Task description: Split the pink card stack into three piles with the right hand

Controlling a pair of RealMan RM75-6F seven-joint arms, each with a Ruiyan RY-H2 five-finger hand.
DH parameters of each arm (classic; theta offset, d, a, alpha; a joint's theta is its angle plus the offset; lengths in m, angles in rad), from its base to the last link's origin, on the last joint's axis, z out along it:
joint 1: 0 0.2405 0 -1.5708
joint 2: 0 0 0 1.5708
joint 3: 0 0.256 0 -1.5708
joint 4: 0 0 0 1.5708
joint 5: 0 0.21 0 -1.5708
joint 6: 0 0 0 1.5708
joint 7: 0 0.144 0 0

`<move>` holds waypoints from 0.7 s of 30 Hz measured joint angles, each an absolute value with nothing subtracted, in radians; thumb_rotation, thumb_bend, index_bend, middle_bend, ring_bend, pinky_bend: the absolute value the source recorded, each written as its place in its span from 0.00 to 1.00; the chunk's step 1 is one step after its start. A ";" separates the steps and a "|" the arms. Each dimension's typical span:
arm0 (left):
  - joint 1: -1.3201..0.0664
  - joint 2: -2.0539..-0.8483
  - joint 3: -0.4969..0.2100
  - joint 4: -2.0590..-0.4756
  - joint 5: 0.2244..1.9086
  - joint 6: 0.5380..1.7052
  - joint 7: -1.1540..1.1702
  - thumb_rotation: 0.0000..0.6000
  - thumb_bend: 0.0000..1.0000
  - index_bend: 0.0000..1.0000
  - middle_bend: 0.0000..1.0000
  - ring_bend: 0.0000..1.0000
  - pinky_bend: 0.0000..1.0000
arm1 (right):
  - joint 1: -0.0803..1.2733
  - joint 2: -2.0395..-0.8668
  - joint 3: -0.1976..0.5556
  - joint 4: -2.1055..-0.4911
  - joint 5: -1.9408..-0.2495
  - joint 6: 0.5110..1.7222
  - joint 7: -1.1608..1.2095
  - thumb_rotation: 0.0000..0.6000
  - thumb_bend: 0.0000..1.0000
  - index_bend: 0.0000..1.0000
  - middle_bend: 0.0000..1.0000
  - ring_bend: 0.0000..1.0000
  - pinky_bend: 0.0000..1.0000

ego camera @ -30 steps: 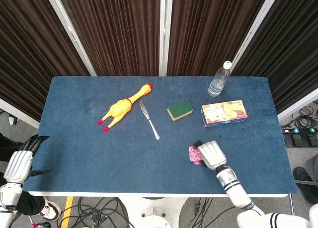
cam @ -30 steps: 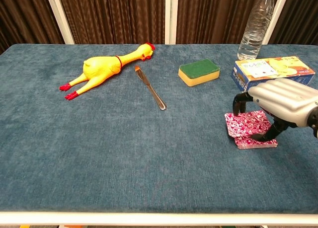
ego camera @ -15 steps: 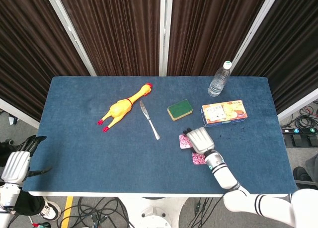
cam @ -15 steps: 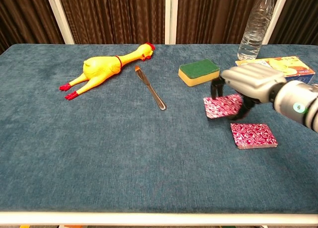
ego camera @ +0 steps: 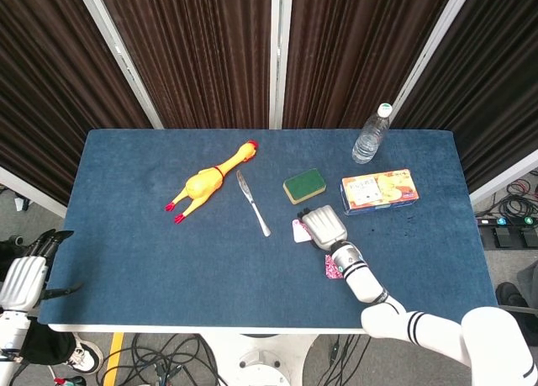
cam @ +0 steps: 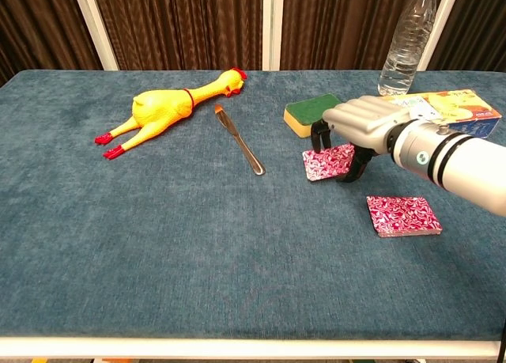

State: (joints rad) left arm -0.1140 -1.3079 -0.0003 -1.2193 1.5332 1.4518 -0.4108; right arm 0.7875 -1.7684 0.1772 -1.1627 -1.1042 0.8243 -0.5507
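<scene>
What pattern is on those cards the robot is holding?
The cards in the right hand show a pink-and-white ornate print, clearest in the chest view.

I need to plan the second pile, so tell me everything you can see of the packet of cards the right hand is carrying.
The lifted packet is a thin sheaf of pink-and-white patterned cards, tilted, gripped from above by the right hand. It sits in front of the green sponge, apart from the remaining stack. Whether it touches the cloth cannot be told.

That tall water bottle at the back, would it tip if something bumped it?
Probably. The water bottle stands upright, tall and narrow, so a push near its cap would likely topple it. Once down, its round body would probably roll. It looks like clear thin plastic, likely light.
</scene>
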 measured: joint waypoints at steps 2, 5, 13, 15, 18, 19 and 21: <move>-0.113 -1.308 -0.001 -1.217 1.533 1.453 -0.414 1.00 0.03 0.16 0.15 0.06 0.18 | 0.791 -1.774 0.172 -1.152 -1.101 0.820 -0.550 1.00 0.14 0.37 0.40 0.85 0.93; -0.113 -1.308 -0.002 -1.215 1.532 1.452 -0.418 1.00 0.03 0.16 0.15 0.06 0.18 | 0.796 -1.777 0.167 -1.147 -1.089 0.812 -0.561 1.00 0.12 0.30 0.36 0.85 0.93; -0.112 -1.308 -0.002 -1.214 1.534 1.453 -0.417 1.00 0.03 0.16 0.15 0.06 0.18 | 0.802 -1.760 0.161 -1.169 -1.071 0.811 -0.570 1.00 0.10 0.12 0.28 0.85 0.93; -0.112 -1.308 -0.002 -1.215 1.534 1.453 -0.417 1.00 0.03 0.16 0.15 0.06 0.18 | 0.802 -1.753 0.160 -1.179 -1.071 0.817 -0.569 1.00 0.09 0.11 0.27 0.84 0.93; -0.113 -1.308 -0.002 -1.215 1.534 1.452 -0.415 1.00 0.03 0.16 0.15 0.06 0.18 | 0.800 -1.741 0.159 -1.198 -1.071 0.825 -0.568 1.00 0.09 0.11 0.27 0.84 0.93; -0.113 -1.308 -0.002 -1.216 1.535 1.452 -0.414 1.00 0.03 0.16 0.15 0.06 0.18 | 0.799 -1.736 0.159 -1.206 -1.070 0.828 -0.569 1.00 0.09 0.11 0.27 0.84 0.93; -0.113 -1.308 -0.002 -1.216 1.535 1.452 -0.414 1.00 0.03 0.16 0.15 0.06 0.18 | 0.796 -1.721 0.158 -1.232 -1.068 0.836 -0.570 1.00 0.09 0.11 0.27 0.84 0.93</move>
State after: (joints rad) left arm -0.1128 -1.3082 -0.0016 -1.2162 1.5351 1.4517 -0.4139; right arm 0.7960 -1.7208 0.1582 -1.2325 -1.0684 0.8356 -0.5699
